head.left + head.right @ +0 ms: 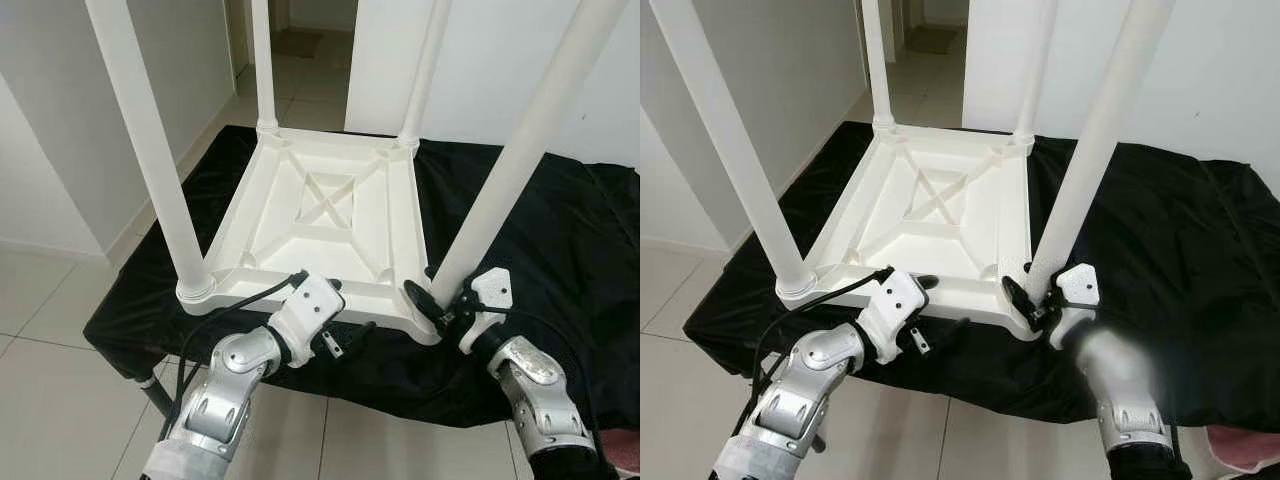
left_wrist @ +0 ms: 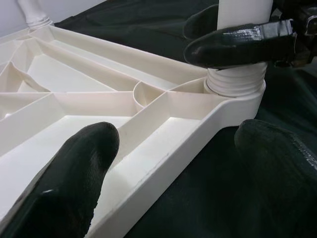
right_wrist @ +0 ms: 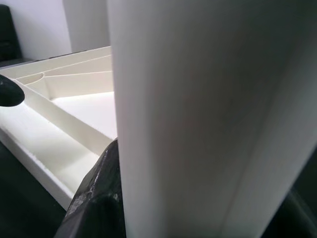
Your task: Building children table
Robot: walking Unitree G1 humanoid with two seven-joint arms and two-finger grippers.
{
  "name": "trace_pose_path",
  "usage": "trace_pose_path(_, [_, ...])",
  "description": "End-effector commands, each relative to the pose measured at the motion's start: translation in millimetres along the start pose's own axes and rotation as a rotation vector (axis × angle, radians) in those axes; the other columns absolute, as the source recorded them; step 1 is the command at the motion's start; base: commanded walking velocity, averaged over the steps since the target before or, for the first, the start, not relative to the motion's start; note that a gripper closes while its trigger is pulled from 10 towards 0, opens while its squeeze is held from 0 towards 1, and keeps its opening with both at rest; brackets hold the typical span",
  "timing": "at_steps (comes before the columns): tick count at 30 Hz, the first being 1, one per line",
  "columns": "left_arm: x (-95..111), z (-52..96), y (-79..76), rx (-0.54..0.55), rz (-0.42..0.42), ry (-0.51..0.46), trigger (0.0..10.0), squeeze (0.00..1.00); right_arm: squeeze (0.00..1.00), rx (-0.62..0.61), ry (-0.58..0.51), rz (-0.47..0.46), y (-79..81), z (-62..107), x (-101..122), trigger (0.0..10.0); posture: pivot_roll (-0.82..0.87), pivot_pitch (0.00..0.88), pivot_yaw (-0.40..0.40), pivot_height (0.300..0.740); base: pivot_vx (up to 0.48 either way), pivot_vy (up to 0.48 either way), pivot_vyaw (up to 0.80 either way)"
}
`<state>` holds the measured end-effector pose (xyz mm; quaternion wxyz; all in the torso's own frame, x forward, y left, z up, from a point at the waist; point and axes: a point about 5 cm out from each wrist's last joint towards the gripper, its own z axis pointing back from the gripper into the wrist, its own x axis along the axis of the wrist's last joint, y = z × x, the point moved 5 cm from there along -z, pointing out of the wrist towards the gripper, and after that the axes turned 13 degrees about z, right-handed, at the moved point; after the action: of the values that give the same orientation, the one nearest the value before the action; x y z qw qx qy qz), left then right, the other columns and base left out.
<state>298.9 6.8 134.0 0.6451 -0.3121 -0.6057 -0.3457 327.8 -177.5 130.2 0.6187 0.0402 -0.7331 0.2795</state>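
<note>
A white plastic children's table lies upside down on a black cloth, its four legs standing up. My right gripper is shut on the near right leg just above its threaded socket. One of its black fingers presses against the leg. My left gripper is open at the table's near rim. One finger hovers over the ribbed underside and the other hangs outside over the cloth. The near left leg stands in its corner socket.
The cloth covers a low stand with black legs on a pale tiled floor. White walls close in on the left and behind, with an open passage at the back. Something pink lies at the near right.
</note>
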Motion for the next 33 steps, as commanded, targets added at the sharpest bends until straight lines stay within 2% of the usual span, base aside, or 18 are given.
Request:
trace_pose_path(1, [2, -1.4, 10.1, 0.094, 0.004, -0.027, 10.0, 0.00, 0.00, -0.051, 0.049, 0.006, -3.3, 3.4, -7, 10.0, -0.06, 0.000, 0.028, 0.740, 0.000, 0.000, 0.00])
trace_pose_path(7, [3, 0.3, 12.8, 0.096, 0.003, -0.028, 10.0, 0.00, 0.00, -0.153, 0.074, -0.012, -0.9, 1.5, -4, 10.0, -0.06, 0.000, 0.036, 0.740, 0.000, 0.000, 0.00])
trace_pose_path(12, [2, 1.7, 13.4, 0.094, -0.002, -0.023, 10.0, 0.00, 0.00, -0.329, 0.125, -0.026, 9.1, 0.6, 0, 10.0, -0.06, 0.000, 0.044, 0.740, 0.000, 0.000, 0.00])
trace_pose_path(13, [2, 1.7, 13.4, 0.094, -0.002, -0.023, 10.0, 0.00, 0.00, -0.329, 0.125, -0.026, 9.1, 0.6, 0, 10.0, -0.06, 0.000, 0.044, 0.740, 0.000, 0.000, 0.00])
trace_pose_path(15, [2, 1.9, 12.8, 0.092, -0.003, -0.022, 10.0, 0.00, 0.00, -0.432, 0.177, -0.049, 14.9, 0.4, -5, 10.0, -0.06, 0.000, 0.042, 0.740, 0.000, 0.000, 0.00])
trace_pose_path(19, [2, 2.0, 12.7, 0.093, -0.002, -0.022, 10.0, 0.00, 0.00, -0.501, 0.209, -0.085, 22.4, -2.2, -6, 10.0, -0.05, 0.000, 0.037, 0.740, 0.000, 0.000, 0.00])
trace_pose_path(23, [2, 2.2, 12.7, 0.097, -0.001, -0.023, 10.0, 0.00, 0.00, -0.536, 0.213, -0.115, 27.3, -5.5, -2, 10.0, -0.04, 0.000, 0.029, 0.740, 0.000, 0.000, 0.00])
trace_pose_path(24, [1, 2.6, 12.0, 0.099, 0.000, -0.022, 10.0, 0.00, 0.00, -0.525, 0.201, -0.085, 31.3, -9.3, 4, 10.0, -0.04, 0.000, 0.023, 0.740, 0.000, 0.000, 0.00])
trace_pose_path(31, [-1, 2.0, 9.5, 0.097, 0.006, -0.023, 10.0, 0.00, 0.00, -0.554, 0.211, -0.089, 24.5, -6.2, 4, 10.0, -0.04, 0.000, 0.012, 0.740, 0.000, 0.000, 0.00])
trace_pose_path(32, [-1, 2.1, 9.6, 0.098, 0.005, -0.022, 10.0, 0.00, 0.42, -0.545, 0.205, -0.088, 24.9, -6.9, 5, 10.0, -0.04, 0.000, 0.011, 0.740, 0.000, 0.000, 0.00])
trace_pose_path(33, [-1, 2.4, 10.2, 0.099, 0.005, -0.022, 10.0, 0.00, 1.00, -0.535, 0.196, -0.084, 25.6, -8.0, 6, 10.0, -0.03, 0.000, 0.008, 0.740, 0.000, 0.000, 0.00])
